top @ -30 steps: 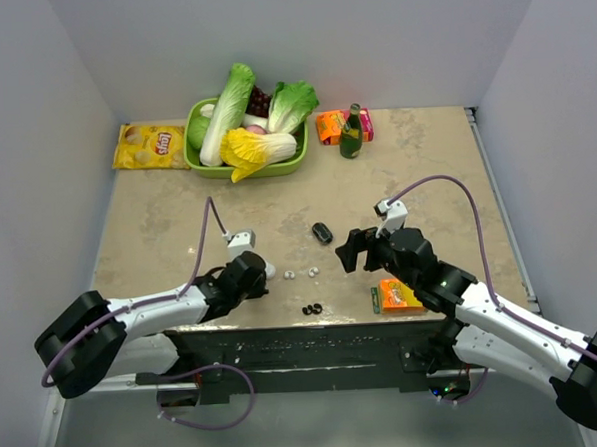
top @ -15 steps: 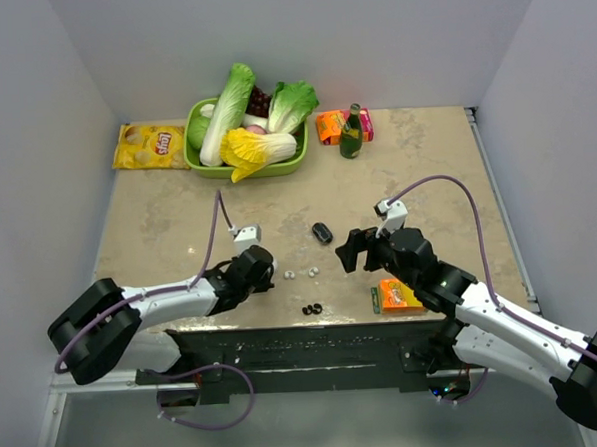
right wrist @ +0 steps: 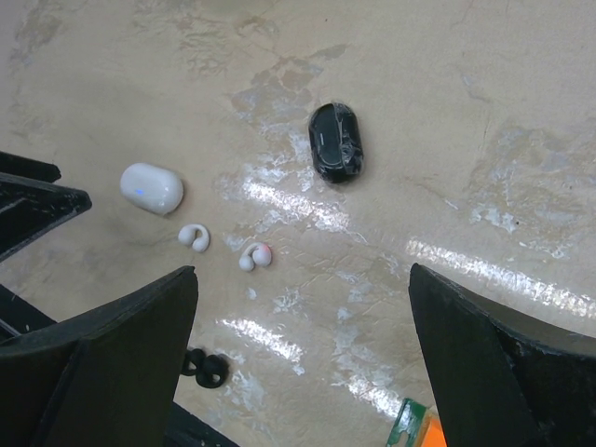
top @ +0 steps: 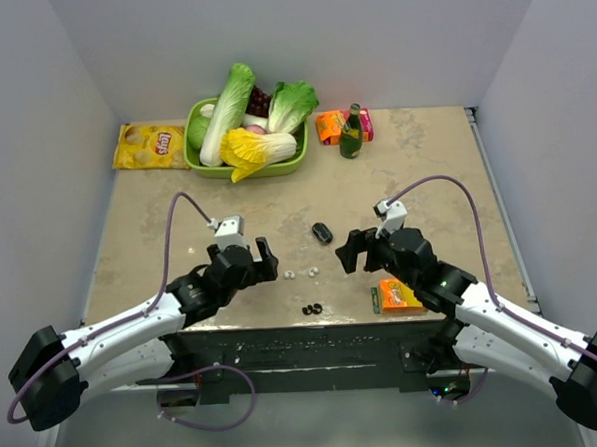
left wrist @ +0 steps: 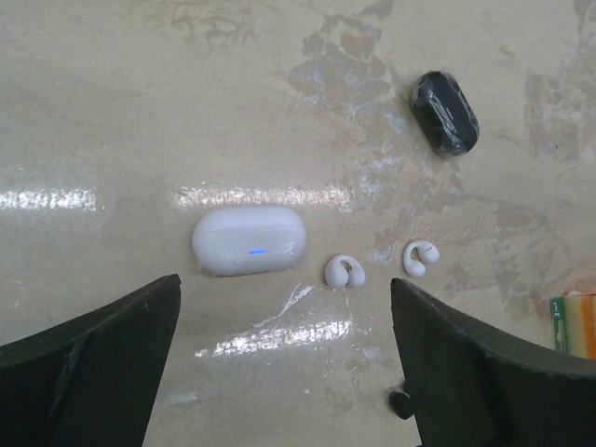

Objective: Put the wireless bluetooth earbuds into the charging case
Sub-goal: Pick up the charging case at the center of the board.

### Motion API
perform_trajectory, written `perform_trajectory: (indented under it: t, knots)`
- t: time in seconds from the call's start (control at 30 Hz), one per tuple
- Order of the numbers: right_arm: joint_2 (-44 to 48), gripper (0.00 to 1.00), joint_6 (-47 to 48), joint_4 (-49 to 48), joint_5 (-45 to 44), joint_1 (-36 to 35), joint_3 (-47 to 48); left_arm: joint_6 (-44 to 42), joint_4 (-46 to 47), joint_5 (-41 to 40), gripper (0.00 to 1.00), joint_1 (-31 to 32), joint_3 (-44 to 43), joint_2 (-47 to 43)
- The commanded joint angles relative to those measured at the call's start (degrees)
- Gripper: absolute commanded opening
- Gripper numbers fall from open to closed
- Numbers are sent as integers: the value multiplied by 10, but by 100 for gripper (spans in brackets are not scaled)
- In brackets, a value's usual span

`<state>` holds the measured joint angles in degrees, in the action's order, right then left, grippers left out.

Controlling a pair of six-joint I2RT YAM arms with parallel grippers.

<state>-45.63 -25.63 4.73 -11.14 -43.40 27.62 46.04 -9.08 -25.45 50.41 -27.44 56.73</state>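
Note:
The white charging case [left wrist: 250, 240] lies closed on the table with a small blue light lit, just ahead of my open left gripper [left wrist: 284, 289], which holds nothing. Two white earbuds [left wrist: 345, 271] [left wrist: 419, 257] lie to the case's right. The black case [left wrist: 445, 113] lies closed farther off, also visible from above [top: 322, 232]. A pair of black earbuds [right wrist: 203, 368] sits near the table's front edge [top: 311, 309]. My right gripper [right wrist: 303, 270] hangs open and empty above the table to the right of the black case [right wrist: 335, 142] and the white earbuds [right wrist: 195, 237].
At the back stand a green basket [top: 200, 161] of vegetables, a yellow chips bag [top: 149, 146], a green bottle [top: 351, 133] and orange packets [top: 330, 128]. An orange box [top: 397, 295] lies under my right arm.
My left gripper has gone from shut to open. Its arm has swung and drawn back a little from the white case. The right arm has not moved.

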Motion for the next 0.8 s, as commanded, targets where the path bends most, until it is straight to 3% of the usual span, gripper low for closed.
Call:
perform_trajectory:
  t: [0.0,0.13,0.2,0.33,0.5,0.77]
  knots:
    - [-2,98,4,-18,7,0,2,60,-49,-56,100,2,-1,-18]
    - [2,98,6,-11,5,0,9,138,-42,-90,100,2,8,3]
    - [11,98,8,-6,3,0,9,115,-15,-76,100,3,6,4]
    - [24,98,8,-5,2,1,5,72,-68,-86,100,2,-59,60]
    - [26,98,5,-7,8,1,2,27,-63,-83,100,2,-88,88]
    - [28,98,6,-9,11,0,2,42,-77,-81,100,3,-109,167]
